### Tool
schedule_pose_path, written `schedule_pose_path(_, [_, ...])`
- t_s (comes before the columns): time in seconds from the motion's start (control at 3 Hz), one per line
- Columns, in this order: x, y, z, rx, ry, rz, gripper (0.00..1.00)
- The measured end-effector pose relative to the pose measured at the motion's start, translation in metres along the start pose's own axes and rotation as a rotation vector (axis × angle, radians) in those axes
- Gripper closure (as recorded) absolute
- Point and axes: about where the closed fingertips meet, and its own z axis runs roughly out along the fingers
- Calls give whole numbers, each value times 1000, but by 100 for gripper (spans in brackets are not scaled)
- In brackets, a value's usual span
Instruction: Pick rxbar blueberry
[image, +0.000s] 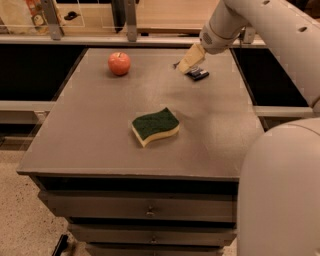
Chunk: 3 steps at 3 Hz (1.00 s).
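The rxbar blueberry (198, 75) is a small dark flat bar lying on the grey table (100, 125) at its far right. My gripper (189, 61) hangs right over the bar's left end, at the tip of the white arm that reaches in from the upper right. The gripper partly covers the bar, and I cannot tell whether they touch.
A red apple (119, 63) stands at the far left of the table. A green-and-yellow sponge (155, 126) lies near the middle. The table has drawers below its front edge. The robot's white body (280, 195) fills the lower right. A railing runs behind the table.
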Motion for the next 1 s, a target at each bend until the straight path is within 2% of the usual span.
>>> schedule_pose_path(0.33, [-9,-1,23,-6,42,1,0])
schedule_pose_path(1.0, [-16,-10,57,17,109,19,0])
